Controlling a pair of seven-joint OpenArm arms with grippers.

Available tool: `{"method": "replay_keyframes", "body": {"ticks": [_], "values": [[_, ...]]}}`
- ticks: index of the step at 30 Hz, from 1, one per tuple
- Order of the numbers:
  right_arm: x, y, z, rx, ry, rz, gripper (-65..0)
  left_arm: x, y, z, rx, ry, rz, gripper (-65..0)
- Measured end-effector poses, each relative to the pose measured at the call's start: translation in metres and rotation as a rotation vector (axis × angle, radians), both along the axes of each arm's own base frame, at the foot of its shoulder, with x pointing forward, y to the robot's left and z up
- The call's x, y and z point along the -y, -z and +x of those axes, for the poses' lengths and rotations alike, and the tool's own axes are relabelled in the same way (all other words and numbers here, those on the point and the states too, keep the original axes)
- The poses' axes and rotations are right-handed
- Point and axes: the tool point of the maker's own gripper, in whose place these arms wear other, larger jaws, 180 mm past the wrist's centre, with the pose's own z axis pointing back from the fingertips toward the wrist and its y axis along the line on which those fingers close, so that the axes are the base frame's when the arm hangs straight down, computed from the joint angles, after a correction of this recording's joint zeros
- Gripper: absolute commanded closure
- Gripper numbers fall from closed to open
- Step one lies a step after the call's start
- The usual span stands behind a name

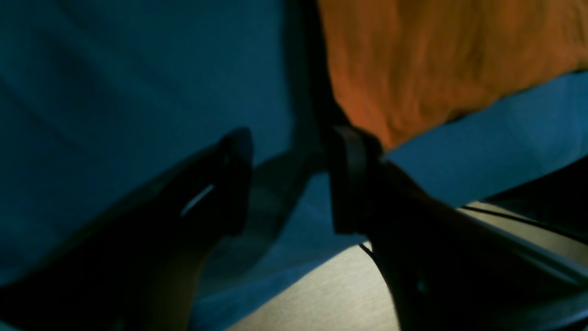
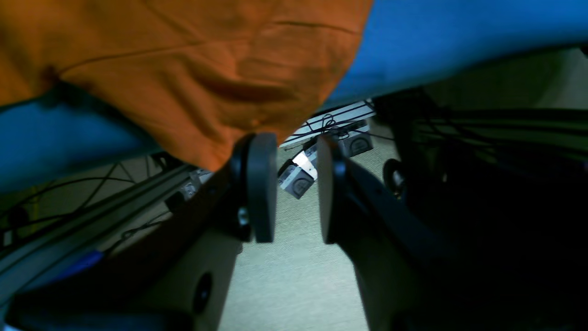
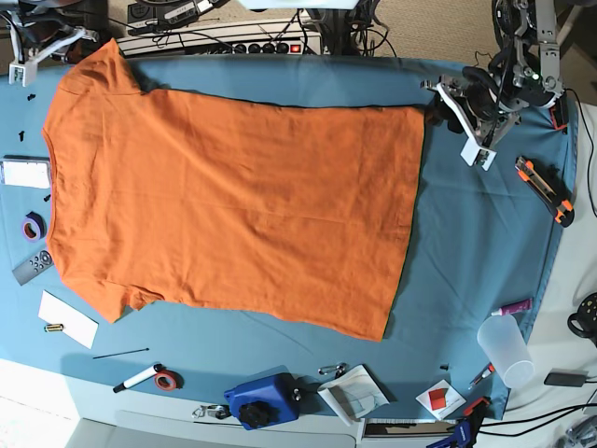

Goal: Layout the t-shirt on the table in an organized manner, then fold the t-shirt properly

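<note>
The orange t-shirt (image 3: 233,205) lies spread flat on the teal-covered table (image 3: 466,261), neck to the left and hem to the right. My left gripper (image 1: 291,179) is open well above the cloth beside the shirt's hem corner (image 1: 436,69), holding nothing; in the base view that arm (image 3: 476,103) is at the top right. My right gripper (image 2: 294,188) is open off the table edge, with floor showing between its pads. A sleeve corner (image 2: 206,92) hangs over the edge well below its left finger (image 2: 262,184). That arm (image 3: 42,47) sits at the top left.
An orange utility knife (image 3: 546,191), a clear cup (image 3: 504,347) and a purple marker (image 3: 513,306) lie to the right. A blue object (image 3: 261,399), a marker (image 3: 140,378), white paper (image 3: 67,319), a tape roll (image 3: 34,226) and a remote (image 3: 33,266) line the front and left.
</note>
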Motion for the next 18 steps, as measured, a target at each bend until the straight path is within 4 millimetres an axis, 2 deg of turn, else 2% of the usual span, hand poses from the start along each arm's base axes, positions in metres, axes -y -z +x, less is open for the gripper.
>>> {"method": "replay_keyframes", "body": {"ticks": [11,13,18], "values": [[0.010,-0.008,0.006,0.003,-0.022,-0.040,-15.7,0.003,-0.007,-0.003,-0.046,0.051,0.035,-28.4],[0.010,-0.008,0.007,0.011,-0.023,-0.042,-15.7,0.002,-0.018,0.001,-0.013,0.066,0.069,-28.4],[0.010,-0.010,0.010,0.025,-0.025,-0.045,-15.7,0.012,-0.060,0.010,0.124,0.117,0.123,-28.4]]}}
